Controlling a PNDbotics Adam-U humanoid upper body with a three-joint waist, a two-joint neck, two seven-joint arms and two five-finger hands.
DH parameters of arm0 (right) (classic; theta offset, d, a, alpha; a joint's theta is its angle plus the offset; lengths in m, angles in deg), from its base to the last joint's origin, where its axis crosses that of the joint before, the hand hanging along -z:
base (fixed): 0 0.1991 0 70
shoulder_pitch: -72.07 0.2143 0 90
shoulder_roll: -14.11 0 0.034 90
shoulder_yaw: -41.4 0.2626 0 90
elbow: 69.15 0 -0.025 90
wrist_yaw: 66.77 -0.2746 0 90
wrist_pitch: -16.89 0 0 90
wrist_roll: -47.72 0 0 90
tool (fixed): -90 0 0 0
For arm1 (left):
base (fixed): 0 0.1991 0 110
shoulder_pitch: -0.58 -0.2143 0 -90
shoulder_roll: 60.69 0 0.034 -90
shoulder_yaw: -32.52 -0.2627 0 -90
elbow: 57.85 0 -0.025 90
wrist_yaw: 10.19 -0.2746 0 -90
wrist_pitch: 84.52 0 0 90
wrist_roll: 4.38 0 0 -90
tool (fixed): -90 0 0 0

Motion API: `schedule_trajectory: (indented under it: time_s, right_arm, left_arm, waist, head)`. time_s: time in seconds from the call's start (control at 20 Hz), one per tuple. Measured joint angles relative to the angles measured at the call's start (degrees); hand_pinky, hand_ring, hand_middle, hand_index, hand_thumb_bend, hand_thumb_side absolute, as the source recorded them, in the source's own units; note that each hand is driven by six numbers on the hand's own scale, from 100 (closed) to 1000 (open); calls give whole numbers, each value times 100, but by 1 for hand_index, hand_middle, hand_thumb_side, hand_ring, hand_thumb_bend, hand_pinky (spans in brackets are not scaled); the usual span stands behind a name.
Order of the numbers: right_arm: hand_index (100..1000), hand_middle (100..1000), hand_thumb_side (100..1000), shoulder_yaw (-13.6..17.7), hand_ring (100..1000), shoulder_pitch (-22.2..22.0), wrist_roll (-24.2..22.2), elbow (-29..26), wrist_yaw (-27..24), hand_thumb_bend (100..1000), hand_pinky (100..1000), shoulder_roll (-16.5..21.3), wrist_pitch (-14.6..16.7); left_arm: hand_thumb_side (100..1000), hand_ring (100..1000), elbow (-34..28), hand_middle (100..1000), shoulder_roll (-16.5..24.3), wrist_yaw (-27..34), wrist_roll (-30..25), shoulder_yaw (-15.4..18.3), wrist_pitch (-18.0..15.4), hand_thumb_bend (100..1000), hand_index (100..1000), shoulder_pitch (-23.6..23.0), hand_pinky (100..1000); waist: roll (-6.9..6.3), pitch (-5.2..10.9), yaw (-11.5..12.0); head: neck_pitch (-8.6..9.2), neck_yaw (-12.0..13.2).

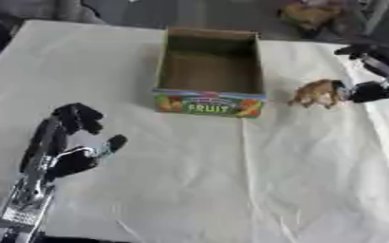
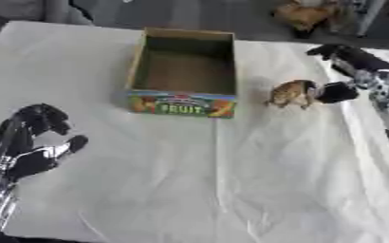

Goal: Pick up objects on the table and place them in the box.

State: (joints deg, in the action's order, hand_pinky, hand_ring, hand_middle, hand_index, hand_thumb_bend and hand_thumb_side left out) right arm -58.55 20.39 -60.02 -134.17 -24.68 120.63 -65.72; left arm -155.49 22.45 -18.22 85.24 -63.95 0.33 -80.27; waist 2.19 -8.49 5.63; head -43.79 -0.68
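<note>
Box (image 1: pixel 209 71) sits mid-table toward the far edge of the table (image 1: pixel 231 190) — toy (image 1: pixel 317 93) just right of it, my right hand (image 2: pixel 347 76) touching it. My left hand (image 1: pixel 65 142) — near left edge.

Left hand (image 1: pixel 69 142): black fingers (image 1: pixel 80 116) with rounded tips, black thumb, pale silver-grey piece across the palm. Forearm behind it silver metal with dark slots and markings, black edging. Right hand (image 2: pixel 347 71): black fingers, glossy black thumb tip, silver-white wrist segment with black joints and dark casing.
</note>
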Motion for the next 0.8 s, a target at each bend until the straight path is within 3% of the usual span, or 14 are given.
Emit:
schedule_trajectory:
  time_s: [0.8]
  right_arm:
    - [959, 908, 320, 93, 895, 291, 121, 1233, 555, 158, 863, -329, 160]
  left_arm:
    - [301, 520, -20, 527, -4, 0, -58, -33, -14, 761, 581, 11, 531]
  waist:
    - [-73, 0, 68]
  head:
    - [0, -50]
